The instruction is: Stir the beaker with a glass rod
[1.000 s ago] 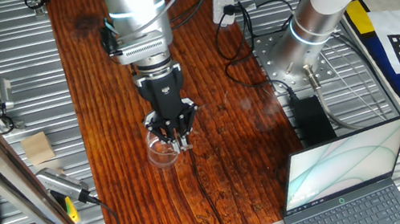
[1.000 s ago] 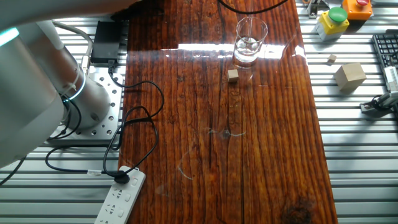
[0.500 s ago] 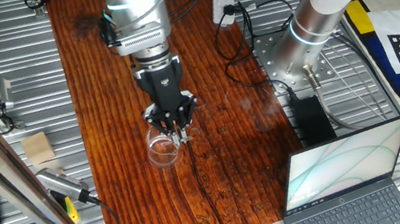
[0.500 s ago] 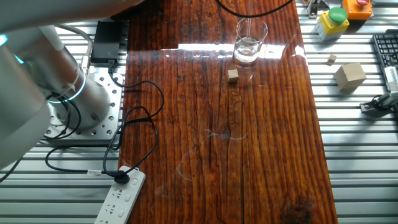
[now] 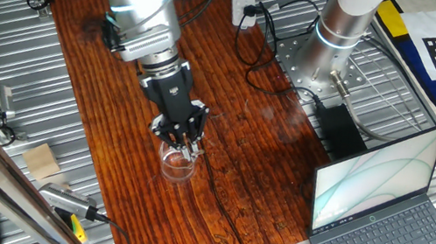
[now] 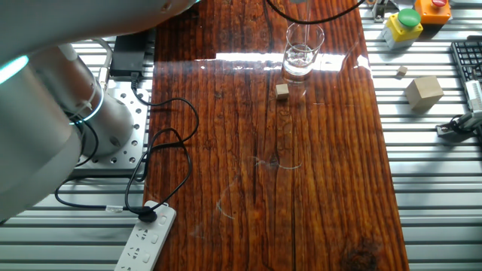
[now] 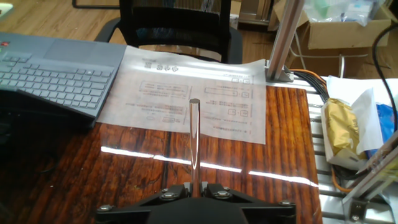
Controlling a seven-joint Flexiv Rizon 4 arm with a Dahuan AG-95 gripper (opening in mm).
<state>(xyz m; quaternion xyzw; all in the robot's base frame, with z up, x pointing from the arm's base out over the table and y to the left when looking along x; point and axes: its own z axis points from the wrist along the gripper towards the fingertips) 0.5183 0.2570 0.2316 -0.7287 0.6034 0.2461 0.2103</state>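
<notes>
Fingers (image 5: pixel 188 146): clenched on the glass rod (image 7: pixel 194 142), poised directly above the beaker (image 5: pixel 177 162).
Glass rod: upright between the fingers in the hand view.
Beaker: upright on the wooden desk (image 6: pixel 316 181), at its far end in the other fixed view, small tan cube (image 6: pixel 282 91) just beside it.

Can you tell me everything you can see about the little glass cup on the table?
The beaker is a small, clear glass cylinder with a thin rim and no marks. It stands upright on the brown wooden table, near one end. A small tan cube sits beside it, not touching. The pincer hangs just above it, holding the glass rod.
</notes>
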